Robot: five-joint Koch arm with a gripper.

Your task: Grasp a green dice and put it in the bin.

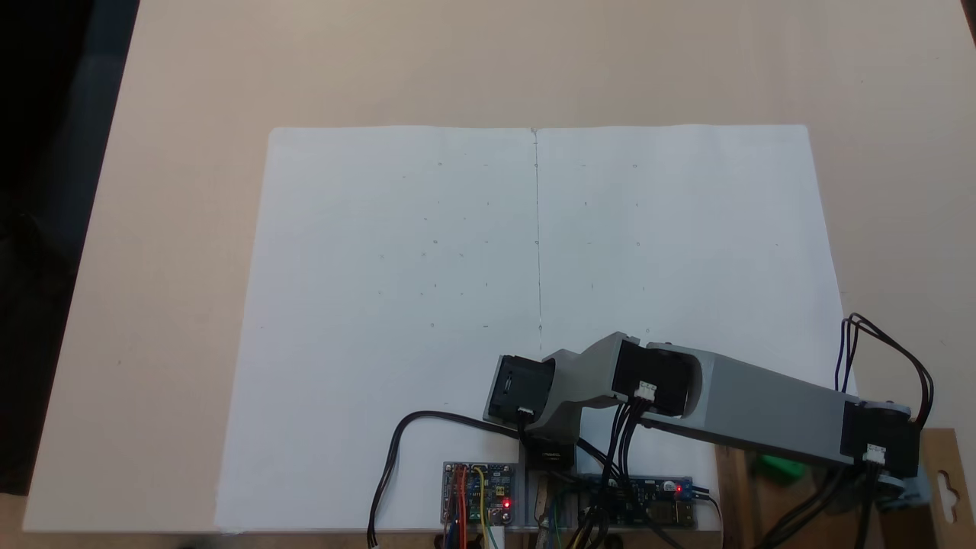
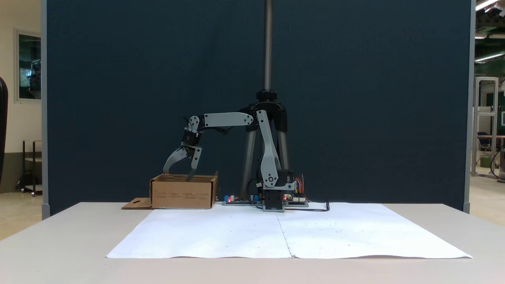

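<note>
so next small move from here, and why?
Probably lift the end effector straight up out of the bin. It hangs open, tips at the rim, and the green dice appears to lie inside the bin already, under the arm.

One fixed view looks straight down on the white paper sheet (image 1: 534, 305), its base-side edge at the bottom. The other fixed view stands farther off, level with the table, facing across that sheet (image 2: 288, 232) toward the arm's base. Both share the sheet.
</note>
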